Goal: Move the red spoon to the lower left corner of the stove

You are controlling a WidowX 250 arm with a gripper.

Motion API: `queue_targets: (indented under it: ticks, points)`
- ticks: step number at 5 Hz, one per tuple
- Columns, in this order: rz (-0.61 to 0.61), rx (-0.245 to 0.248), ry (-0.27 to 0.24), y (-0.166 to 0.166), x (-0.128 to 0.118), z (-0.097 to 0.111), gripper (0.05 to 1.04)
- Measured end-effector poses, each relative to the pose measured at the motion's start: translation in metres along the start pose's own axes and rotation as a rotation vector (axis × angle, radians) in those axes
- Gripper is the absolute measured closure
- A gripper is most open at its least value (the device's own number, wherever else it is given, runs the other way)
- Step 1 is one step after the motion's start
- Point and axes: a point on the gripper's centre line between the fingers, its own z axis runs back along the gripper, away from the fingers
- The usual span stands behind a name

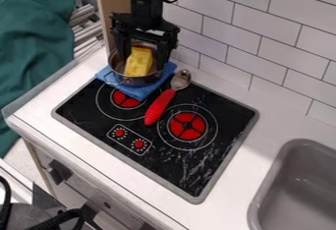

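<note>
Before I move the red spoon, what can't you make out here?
Camera view:
- Lower end of the yellow cheese: hidden by the front wall of the metal pot.
- Middle of the blue cloth: covered by the pot.
- Whether the gripper touches the pot: they overlap from this angle.
- Rest of the gray sink: cut off by the right and bottom edges.
- Marks around the stove knobs: too small to read.

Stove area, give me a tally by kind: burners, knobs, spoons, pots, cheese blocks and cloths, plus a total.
Burners: 2
Red knobs: 2
Red-handled spoon: 1
Pot: 1
Yellow cheese block: 1
Blue cloth: 1
Total: 8
</note>
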Motion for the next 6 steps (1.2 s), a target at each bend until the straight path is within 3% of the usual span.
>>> queue_targets:
  ticks: [1,2,4,5,6]
  points:
    - [0.004,-0.01,0.044,-0.002,-0.007,-0.016,0.075]
    - [0.016,-0.049,0.055,-0.009,-0.016,-0.028,0.075]
    - [-0.02,-0.049,0.119,-0.029,-0.027,-0.069,0.075]
    - [-0.038,-0.037,0.129,-0.035,-0.026,-0.077,0.075]
    - [-0.054,-0.018,0.092,-0.035,-0.021,-0.079,0.131]
